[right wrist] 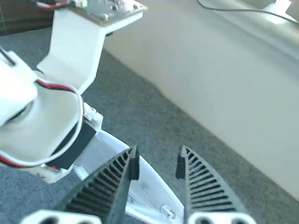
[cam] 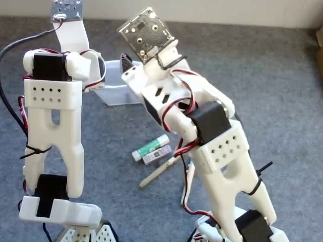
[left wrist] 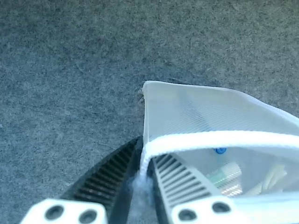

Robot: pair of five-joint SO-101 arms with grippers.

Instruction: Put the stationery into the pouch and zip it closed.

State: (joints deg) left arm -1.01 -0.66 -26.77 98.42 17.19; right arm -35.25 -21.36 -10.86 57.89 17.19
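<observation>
A translucent white mesh pouch stands at the back of the grey carpet. My left gripper is shut on the pouch's white rim at one end, holding it up. My right gripper is open and hovers just above the pouch, with nothing between its fingers; its black fingertip sits over the pouch's top edge. On the carpet in front lie a green-and-white glue stick, a short white stick beside it, and a pale wooden pencil.
A white wall runs along the back, close behind the pouch. My left arm's wrist is right beside the right gripper. A small black piece sticks out from my right arm. Open carpet stretches at the right.
</observation>
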